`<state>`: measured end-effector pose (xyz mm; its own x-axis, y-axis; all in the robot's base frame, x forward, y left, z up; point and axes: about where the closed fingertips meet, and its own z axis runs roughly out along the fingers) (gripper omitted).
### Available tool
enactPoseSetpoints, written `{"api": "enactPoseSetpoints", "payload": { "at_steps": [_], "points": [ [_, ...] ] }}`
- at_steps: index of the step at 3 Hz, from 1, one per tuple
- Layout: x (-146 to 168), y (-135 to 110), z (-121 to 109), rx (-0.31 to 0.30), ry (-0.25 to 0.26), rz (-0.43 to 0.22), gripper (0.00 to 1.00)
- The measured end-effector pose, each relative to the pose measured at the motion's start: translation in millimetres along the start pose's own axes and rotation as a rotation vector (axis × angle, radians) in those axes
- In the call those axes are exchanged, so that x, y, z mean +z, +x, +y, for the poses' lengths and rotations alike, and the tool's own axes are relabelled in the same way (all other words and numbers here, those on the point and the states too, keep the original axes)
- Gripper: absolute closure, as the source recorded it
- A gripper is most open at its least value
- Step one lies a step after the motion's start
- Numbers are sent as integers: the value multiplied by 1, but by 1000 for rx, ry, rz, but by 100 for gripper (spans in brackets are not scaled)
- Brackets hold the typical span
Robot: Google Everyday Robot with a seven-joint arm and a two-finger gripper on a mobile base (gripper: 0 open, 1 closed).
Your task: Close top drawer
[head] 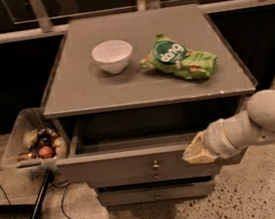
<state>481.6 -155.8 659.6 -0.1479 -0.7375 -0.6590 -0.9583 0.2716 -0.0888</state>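
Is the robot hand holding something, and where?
Cannot tell. The gripper is at the front panel of the open top drawer, right of its knob; no clear grip shows.

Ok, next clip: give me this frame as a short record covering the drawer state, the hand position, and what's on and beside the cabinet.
top drawer: pulled out, open
knob: centre of the drawer front, untouched
hand: at the drawer's front panel, right of the knob, near its upper edge
cabinet top: white bowl and green snack bag, apart
beside cabinet: clear bin of mixed items, picture left
task status: drawer not yet closed
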Motion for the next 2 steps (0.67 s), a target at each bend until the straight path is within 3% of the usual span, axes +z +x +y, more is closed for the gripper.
{"api": "enactPoseSetpoints", "payload": {
  "at_steps": [1,2],
  "points": [
    [0,0,0,0,0,0,88],
    [0,0,0,0,0,0,64]
  ]
}}
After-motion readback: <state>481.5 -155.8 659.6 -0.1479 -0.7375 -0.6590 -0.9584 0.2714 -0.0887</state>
